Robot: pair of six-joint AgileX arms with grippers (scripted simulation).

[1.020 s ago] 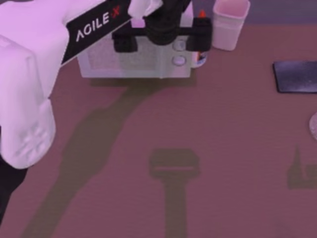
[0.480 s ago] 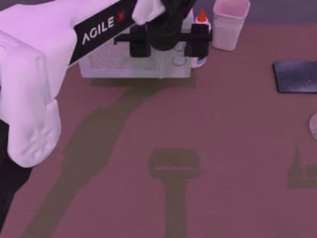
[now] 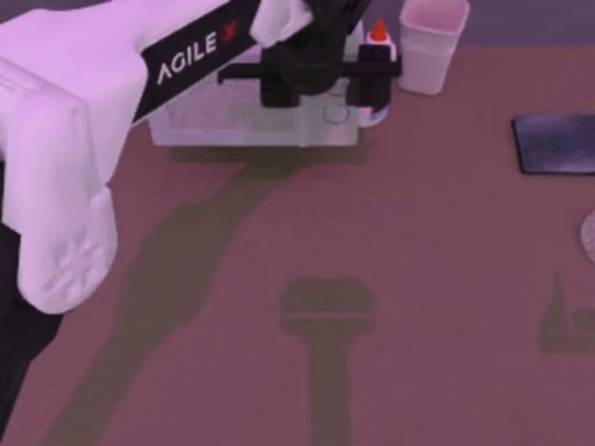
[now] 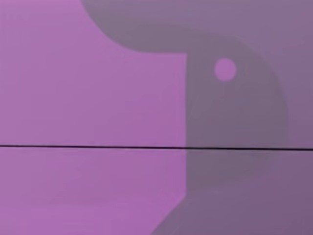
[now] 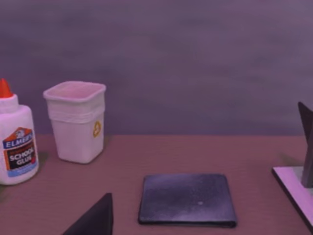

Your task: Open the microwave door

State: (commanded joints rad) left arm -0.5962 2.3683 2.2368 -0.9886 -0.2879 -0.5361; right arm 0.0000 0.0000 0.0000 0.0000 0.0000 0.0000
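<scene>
Microwave [image 3: 251, 125] under left gripper [image 3: 321, 76], jaws spread; right wrist view alone shows glue bottle [image 5: 17, 142] label.

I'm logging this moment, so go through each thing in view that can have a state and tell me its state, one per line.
microwave door: shut, flat against the front.
microwave: upright at the table's far edge.
left hand: over the microwave's front top edge, fingers spread apart.
right hand: out of the top view, parked.
glue bottle: upright, orange cap on.
white cup: upright, open top.
dark flat pad: lying flat on the table.
</scene>
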